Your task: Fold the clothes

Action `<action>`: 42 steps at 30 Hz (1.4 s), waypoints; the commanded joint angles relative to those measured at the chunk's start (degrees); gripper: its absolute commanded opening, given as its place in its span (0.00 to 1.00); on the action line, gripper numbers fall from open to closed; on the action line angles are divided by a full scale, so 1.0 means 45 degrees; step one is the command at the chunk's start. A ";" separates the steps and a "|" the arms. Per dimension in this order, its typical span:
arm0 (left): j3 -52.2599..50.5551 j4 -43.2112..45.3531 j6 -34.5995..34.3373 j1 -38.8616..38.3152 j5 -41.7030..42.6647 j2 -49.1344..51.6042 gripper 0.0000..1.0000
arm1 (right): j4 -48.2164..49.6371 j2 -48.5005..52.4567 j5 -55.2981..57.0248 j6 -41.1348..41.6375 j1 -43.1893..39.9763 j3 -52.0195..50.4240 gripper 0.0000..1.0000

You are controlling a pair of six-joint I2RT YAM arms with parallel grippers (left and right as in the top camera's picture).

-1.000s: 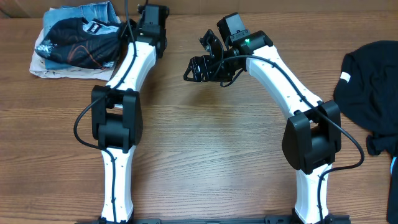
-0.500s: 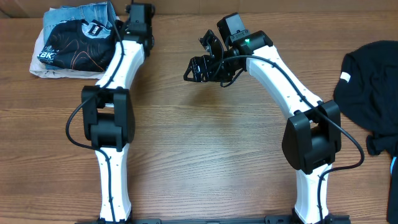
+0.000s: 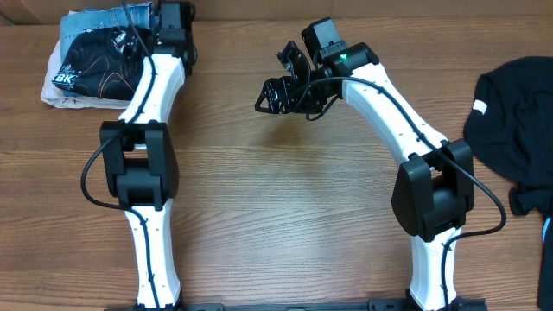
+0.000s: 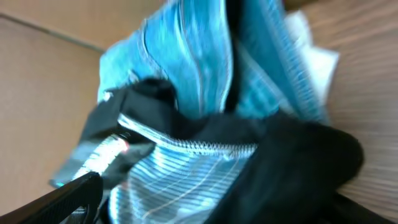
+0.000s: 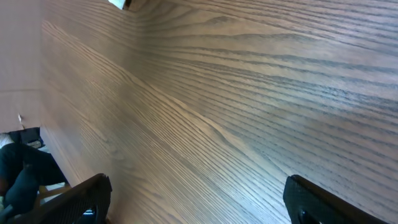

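Your left gripper point(image 3: 130, 39) hangs with jaws apart over the folded jersey point(image 3: 93, 69); if a finger catches the cloth, you undo the fold. Your right gripper point(image 3: 275, 93) is open and empty.

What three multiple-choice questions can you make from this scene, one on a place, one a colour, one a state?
1. Where does the folded jersey lie? A) on the pile at the far left corner of the table B) mid-table C) beneath the right arm
2. What colour are its lines? A) green B) orange C) purple
3. How is the right gripper? A) shut on the jersey B) shut on a cup C) open above bare table
1 A: overhead shows it atop the corner pile. 2 B: orange lines on black cloth. 3 C: its wrist view shows spread jaws, only wood between.
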 commanded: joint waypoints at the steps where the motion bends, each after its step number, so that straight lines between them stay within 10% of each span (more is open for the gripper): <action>1: 0.0923 -0.0121 -0.0403 -0.0442 0.0374 -0.1103 1.00 | 0.0019 -0.0209 -0.0015 -0.0010 -0.0053 0.0209 0.92; 18: 0.3351 -0.5357 -0.1384 0.1311 0.5722 -0.2166 1.00 | -0.0413 -0.0209 -0.0015 -0.0019 -0.0053 0.0209 0.92; 27: 0.3347 -0.6999 -0.2239 0.6008 1.3959 -0.2161 1.00 | -0.0403 -0.0209 -0.0015 -0.0019 -0.0049 0.0209 0.92; 42: 0.3342 -0.8495 -0.2705 0.8816 1.5159 -0.1690 1.00 | -0.0369 -0.0209 -0.0398 -0.0010 -0.0049 0.0204 0.92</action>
